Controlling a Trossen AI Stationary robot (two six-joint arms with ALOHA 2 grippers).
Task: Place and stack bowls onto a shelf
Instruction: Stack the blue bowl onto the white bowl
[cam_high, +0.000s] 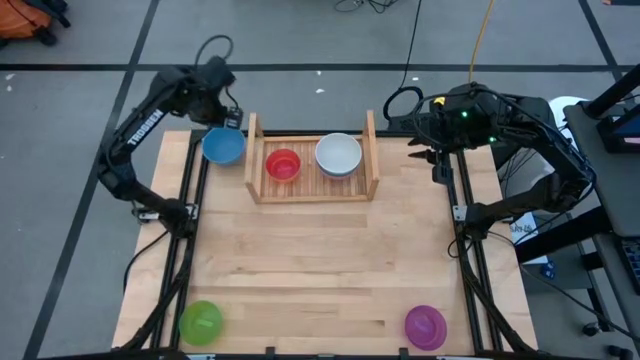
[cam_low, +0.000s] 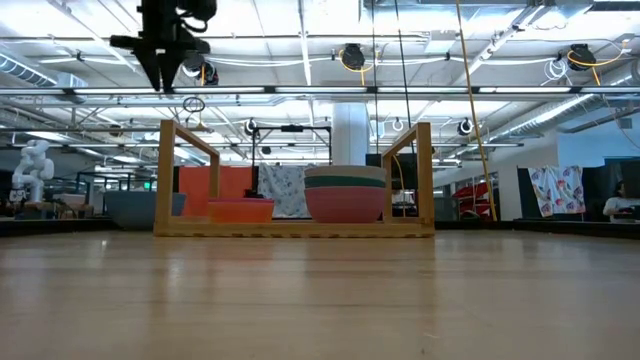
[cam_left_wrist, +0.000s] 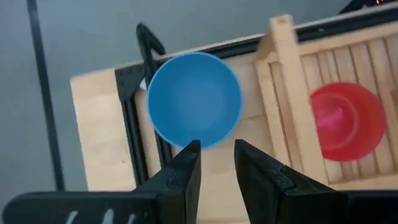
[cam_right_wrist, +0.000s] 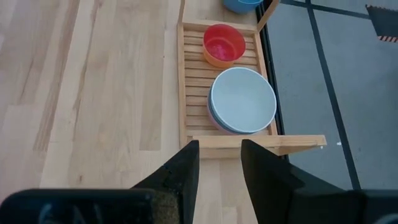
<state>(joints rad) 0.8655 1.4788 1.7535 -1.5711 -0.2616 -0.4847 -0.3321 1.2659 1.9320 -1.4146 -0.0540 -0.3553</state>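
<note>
Left tool (cam_left_wrist: 216, 163) open (empty) above blue bowl (cam_left_wrist: 194, 99)

Even overhead lighting, bright. Ceiling lamps (cam_low: 352, 56) glare above the shelf (cam_low: 295, 228) in the low view. Tabletop (cam_low: 320, 300) in front of shelf blurred. Soft shadows only beneath bowls.

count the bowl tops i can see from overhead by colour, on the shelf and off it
blue bowl, off the shelf: 1
red bowl, on the shelf: 1
white bowl, top of a stack on the shelf: 1
green bowl, off: 1
purple bowl, off: 1
total: 5
</note>
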